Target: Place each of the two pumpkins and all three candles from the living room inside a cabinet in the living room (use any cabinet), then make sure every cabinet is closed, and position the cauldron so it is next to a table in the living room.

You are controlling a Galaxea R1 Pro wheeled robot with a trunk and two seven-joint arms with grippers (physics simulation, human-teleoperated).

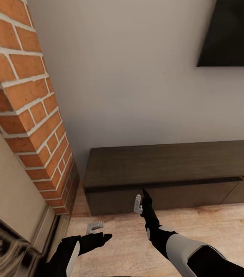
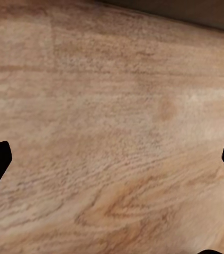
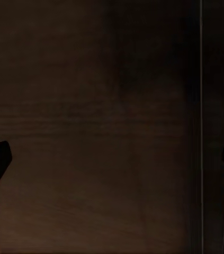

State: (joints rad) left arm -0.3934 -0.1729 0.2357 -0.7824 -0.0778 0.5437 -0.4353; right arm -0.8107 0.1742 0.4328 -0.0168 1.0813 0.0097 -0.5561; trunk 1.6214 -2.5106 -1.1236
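Dark-brown cabinet (image 1: 175,165): long and low against the pale wall, drawer fronts flush and shut, its end near the brick fireplace (image 1: 29,115).
Right gripper (image 1: 141,202): raised close to the upper edge of the nearest drawer front; the right wrist view looks straight at dark wood with a thin vertical seam (image 3: 200,127).
Right fingers: spread wide, nothing between them.
Left gripper (image 1: 97,232): low over the wood-plank floor (image 2: 112,132), beside the fireplace base, apart from the cabinet.
Left fingers: also parted wide and empty.
Pumpkins, candles, cauldron: nowhere among what the cameras take in here.
Step in hand: by my reading, reaching to open a drawer so things can be stowed; it could equally be a check that the cabinet is shut.
Next move: the right fingers would need to catch the drawer's top lip or the dark gap above it, then pull straight outward, level with the floor.
Risk: the front looks handle-free, so the fingers may slip off.
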